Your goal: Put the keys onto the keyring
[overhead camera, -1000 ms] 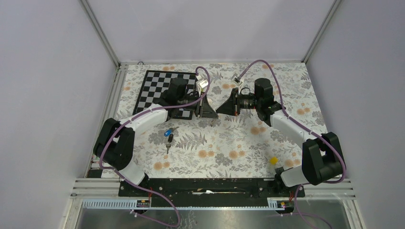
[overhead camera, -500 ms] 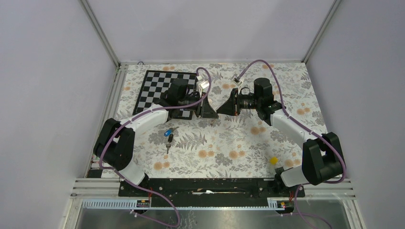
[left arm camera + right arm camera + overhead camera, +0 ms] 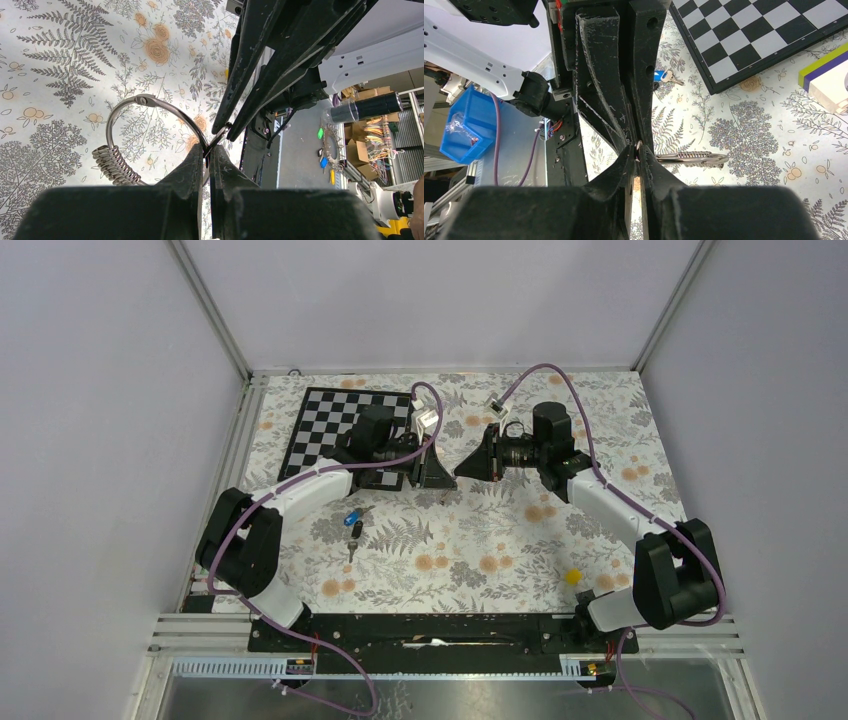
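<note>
Floral tablecloth (image 3: 480,540), checkerboard (image 3: 325,425), yellow block (image 3: 572,577), keys (image 3: 353,525), keyring (image 3: 116,165)

The keyring (image 3: 142,98) sits between the left hand (image 3: 440,475) and right hand (image 3: 462,468), meeting tip to tip over the far middle of the tabletop (image 3: 470,540). The keys (image 3: 353,525) lie nearer, leftward; the board (image 3: 330,415) behind the left hand; the block (image 3: 572,577) near right

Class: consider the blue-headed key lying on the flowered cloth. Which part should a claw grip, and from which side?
Probably the blue plastic head of the blue-headed key, coming straight down from above. It lies flat, the head is its bulkiest part, and the thin shaft offers little to pinch. Keep clear of the black-headed key close beside it.
</note>
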You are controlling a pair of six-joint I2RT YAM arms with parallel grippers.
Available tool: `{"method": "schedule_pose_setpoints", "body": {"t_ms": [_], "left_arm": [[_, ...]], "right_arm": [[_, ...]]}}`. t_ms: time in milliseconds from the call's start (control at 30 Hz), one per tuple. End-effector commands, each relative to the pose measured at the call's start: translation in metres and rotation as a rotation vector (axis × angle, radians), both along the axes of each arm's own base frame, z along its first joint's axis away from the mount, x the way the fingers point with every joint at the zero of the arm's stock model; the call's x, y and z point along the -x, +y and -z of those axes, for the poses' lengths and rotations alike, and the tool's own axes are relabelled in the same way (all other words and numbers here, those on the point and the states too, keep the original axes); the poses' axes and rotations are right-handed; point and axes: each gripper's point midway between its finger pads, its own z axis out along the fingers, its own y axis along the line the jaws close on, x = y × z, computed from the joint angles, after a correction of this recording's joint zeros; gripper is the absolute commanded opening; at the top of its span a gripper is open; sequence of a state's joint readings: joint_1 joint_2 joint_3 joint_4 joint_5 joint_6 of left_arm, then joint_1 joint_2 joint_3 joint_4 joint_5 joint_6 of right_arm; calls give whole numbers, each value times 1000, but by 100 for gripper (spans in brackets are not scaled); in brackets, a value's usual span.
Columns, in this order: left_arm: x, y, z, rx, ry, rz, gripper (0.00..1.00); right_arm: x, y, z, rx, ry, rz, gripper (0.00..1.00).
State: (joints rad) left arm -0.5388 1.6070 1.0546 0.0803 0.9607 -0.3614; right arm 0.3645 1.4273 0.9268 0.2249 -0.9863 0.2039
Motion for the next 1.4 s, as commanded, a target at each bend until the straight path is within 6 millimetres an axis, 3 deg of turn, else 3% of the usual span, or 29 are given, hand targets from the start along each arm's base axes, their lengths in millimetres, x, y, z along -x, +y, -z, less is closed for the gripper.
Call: {"method": "schedule_pose_setpoints", "body": {"t_ms": [0,333,1167,1367], "left_arm": [[-2,-5,-29,50,-100,19,0],[-2,-7,-30,51,-96,21,0],[-9,-9,-26,35,-77,-5,0],[-8,-9,-26,36,-75,0,0]], "right_arm": [[-9,-2,-28,-26,-105,18,15],[-10,-3,-19,-10,-91,31,24],[1,4,-8,23,-101,-22,23],[1,4,-9,21,-102,-21,19]]}}
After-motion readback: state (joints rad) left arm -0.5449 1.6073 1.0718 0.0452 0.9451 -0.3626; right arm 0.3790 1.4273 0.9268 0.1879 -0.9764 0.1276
